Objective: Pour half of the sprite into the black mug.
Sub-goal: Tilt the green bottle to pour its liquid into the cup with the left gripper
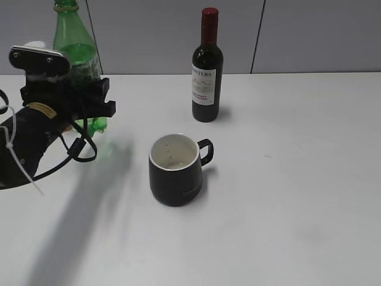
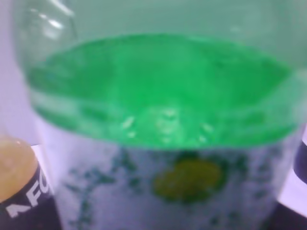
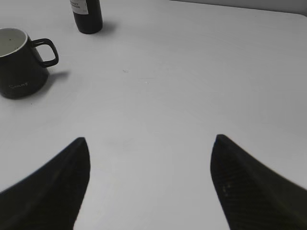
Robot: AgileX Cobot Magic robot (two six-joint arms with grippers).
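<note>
The left gripper hides the sprite bottle's lower half, so its grip can't be read; up close the label is a blur. An orange bottle is cut off at 8 o'clock. The wine bottle loses its top at 11 o'clock, mug lettering unreadable

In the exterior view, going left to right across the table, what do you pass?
Left arm's tool at the sprite bottle → black mug → dark wine bottle. Tool and sprite overlap, so their mutual order is unclear.
</note>
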